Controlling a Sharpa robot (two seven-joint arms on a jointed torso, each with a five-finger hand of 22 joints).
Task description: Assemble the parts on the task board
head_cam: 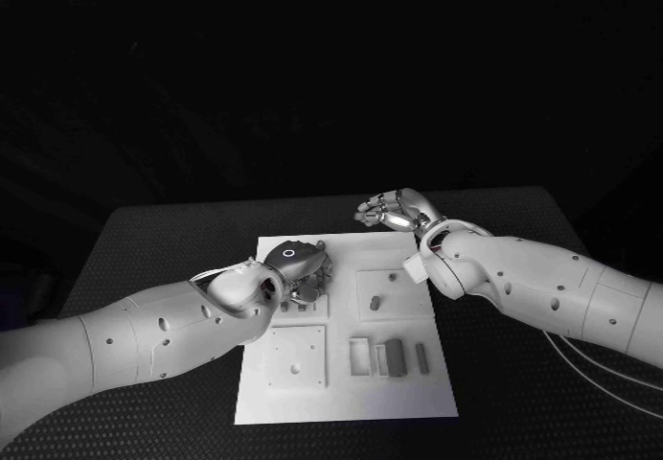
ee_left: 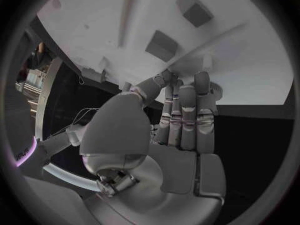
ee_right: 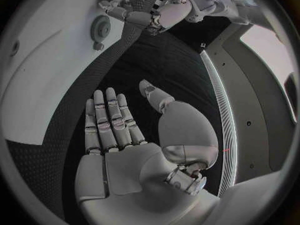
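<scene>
The task board (head_cam: pixel 346 383), a white plate with its long axis running away from the robot, lies in the middle of the black table (head_cam: pixel 166 240), with bare table showing along both of its long sides and beyond its far edge. The left hand (head_cam: pixel 297 273) is over the board's far left part, its fingers (ee_left: pixel 184 115) held straight and close together, tips at the board's surface near a small raised part; it grips nothing that can be seen. The right hand (head_cam: pixel 397 211) hovers just past the board's far right corner over bare table, fingers (ee_right: pixel 107 120) extended and flat (nothing in the palm). Nearer the robot than both hands, two grey parts (head_cam: pixel 393 356) lie beside two open white trays, long axes along the board's length. Two small parts lie between them and the right hand.
</scene>
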